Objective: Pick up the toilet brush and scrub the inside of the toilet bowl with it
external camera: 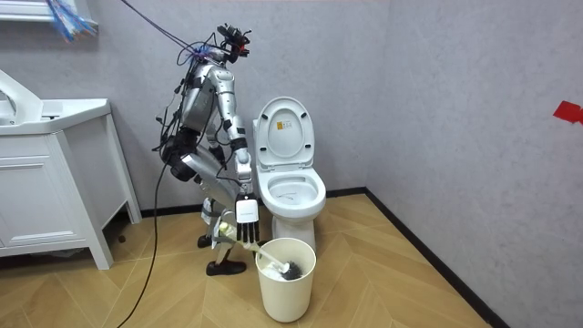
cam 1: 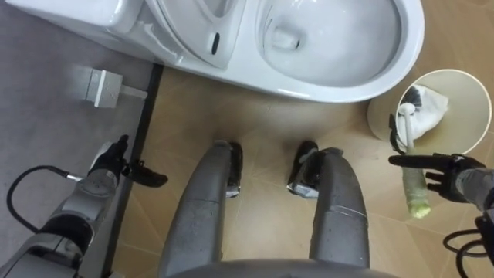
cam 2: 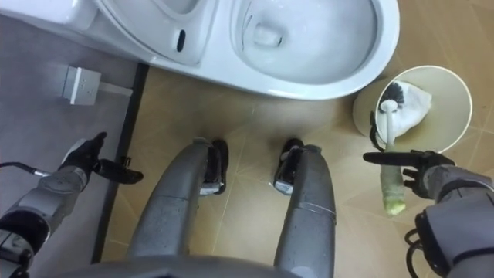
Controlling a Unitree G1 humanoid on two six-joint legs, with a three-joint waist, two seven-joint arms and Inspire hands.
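Observation:
The white toilet (cam 1: 340, 86) stands just ahead of my feet, its lid raised (external camera: 283, 132) and its bowl open. To its right is a cream bin (cam 1: 447, 72) with a crumpled white thing inside. A toilet brush (cam 1: 408, 135) rests in the bin, its dark head down inside. Its pale handle with a green end sticks out over the rim toward me. My right hand (cam 1: 446, 174) is at the handle, one straight finger lying across it and the other fingers loosely bent beside it. My left hand (cam 1: 116, 158) hangs relaxed and holds nothing, low by the grey wall.
A grey wall with a black skirting board (cam 1: 147, 116) runs close on my left, with a small white box (cam 1: 100, 85) fixed to it. A white vanity cabinet (external camera: 55, 191) stands at the room view's left. Wooden floor lies open behind the bin (external camera: 287, 292).

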